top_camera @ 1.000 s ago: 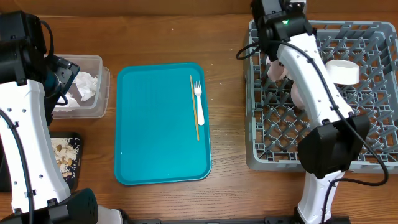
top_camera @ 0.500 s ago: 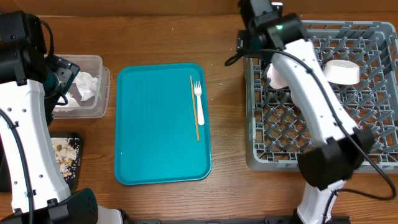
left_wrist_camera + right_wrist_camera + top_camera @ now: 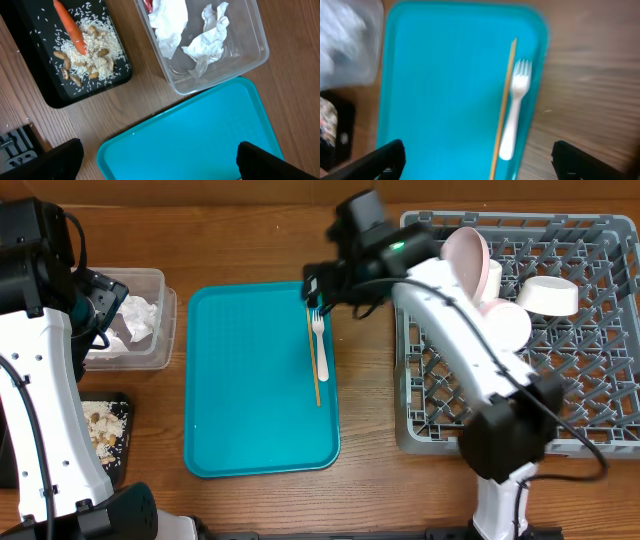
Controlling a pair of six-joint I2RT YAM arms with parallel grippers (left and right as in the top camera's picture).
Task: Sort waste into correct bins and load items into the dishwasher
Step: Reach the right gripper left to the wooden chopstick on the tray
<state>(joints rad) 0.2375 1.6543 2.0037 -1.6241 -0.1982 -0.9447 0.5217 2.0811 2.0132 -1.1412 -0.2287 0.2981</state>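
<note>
Right claw (image 3: 320, 288) is spread wide and empty, hanging over the far right corner of the teal tray (image 3: 250, 380), right above the white fork (image 3: 512, 117). The fork lies just beside the wooden stick (image 3: 504, 107), tines away from me. My wrist view is smeared, so I can't say whether the two touch. I'd line the fingers across the fork's handle, come down square, and close only on the fork so the stick isn't dragged along. The handle lies low on the tray, so a tip may have to slip between it and the stick. The left claw (image 3: 160, 165) is also wide, holding nothing, near the clear tub (image 3: 220, 75) of napkins (image 3: 207, 42). Half a second back the right claw was at the dish rack (image 3: 590, 380) corner; it has swung over the tray, and the pink plate (image 3: 468, 255) now shows standing in the rack.
</note>
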